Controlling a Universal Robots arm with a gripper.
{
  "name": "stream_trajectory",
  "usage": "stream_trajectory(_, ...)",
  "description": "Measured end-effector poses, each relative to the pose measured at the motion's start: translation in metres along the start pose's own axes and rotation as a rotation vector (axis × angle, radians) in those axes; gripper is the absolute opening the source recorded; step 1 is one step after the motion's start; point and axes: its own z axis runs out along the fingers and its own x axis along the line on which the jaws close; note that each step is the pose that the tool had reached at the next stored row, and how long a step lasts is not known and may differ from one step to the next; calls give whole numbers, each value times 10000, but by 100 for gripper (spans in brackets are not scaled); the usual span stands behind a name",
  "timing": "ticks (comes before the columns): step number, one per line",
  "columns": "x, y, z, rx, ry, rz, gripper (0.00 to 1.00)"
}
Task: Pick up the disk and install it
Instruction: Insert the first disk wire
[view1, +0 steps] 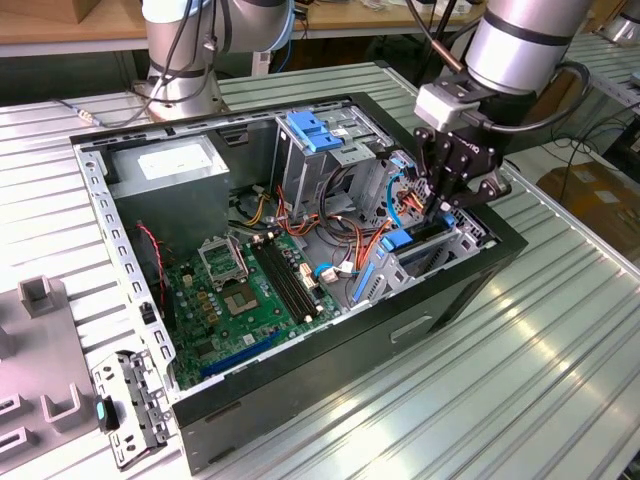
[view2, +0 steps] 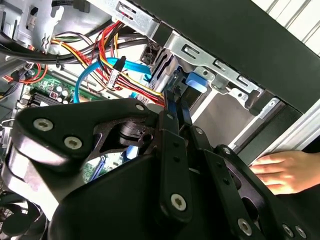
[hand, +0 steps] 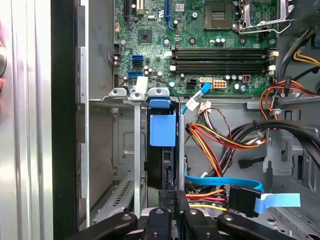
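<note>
In the exterior view, the tool (view1: 440, 200) is seen lowered into the case (view1: 300, 420) at its right end, hemmed by cage walls. In the first wrist view, the disk (hand: 162, 145) stands on edge in a narrow slot, clamped by the tool (hand: 172, 200), cables (hand: 220, 140) crowding beside. In the second wrist view, a hand (view2: 282, 170) rests outside the case.

bright even light, sharp, soft shadows

Disk (hand: 162, 131) upright in bay slot, jaws closed at its edge.
</note>
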Motion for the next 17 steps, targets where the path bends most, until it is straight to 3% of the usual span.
stream_trajectory(17, -3, 1, 53, -3, -2, 1, 16)
